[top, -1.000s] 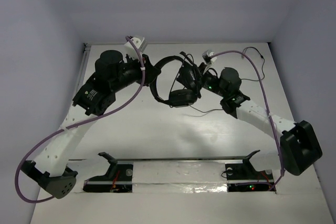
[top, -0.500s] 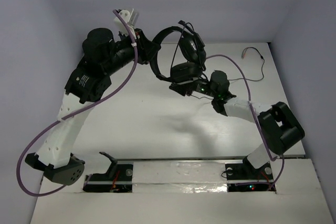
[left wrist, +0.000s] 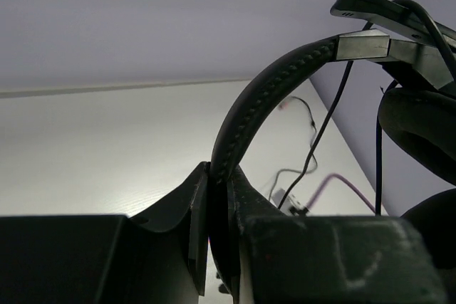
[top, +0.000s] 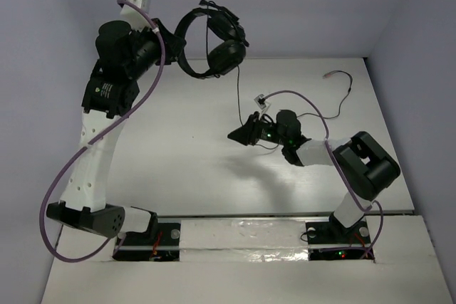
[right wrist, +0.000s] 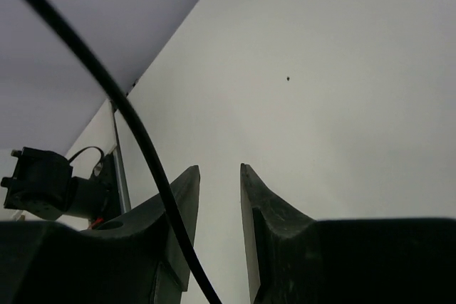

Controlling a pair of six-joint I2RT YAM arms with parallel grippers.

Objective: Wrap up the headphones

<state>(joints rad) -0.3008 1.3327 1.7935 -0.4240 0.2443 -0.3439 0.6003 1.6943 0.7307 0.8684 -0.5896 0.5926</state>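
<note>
The left gripper (left wrist: 218, 183) is clamped on the headband (left wrist: 274, 87) of the headphones (top: 226, 55), which hang high over the table's (top: 178, 154) far side. Their cable (right wrist: 135, 122) crosses the left finger of the right gripper (right wrist: 219, 172), whose jaws stand slightly apart.

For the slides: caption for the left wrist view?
Left gripper shut on the headphones by the headband, cable dangling toward the white table.

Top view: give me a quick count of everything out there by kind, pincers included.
Headphones: 1
Pincers: 2 (left pincer shut on the headband; right pincer open, holding nothing)
Purple robot cables: 2 (left arm's cable; right arm's cable)
Total: 5
</note>
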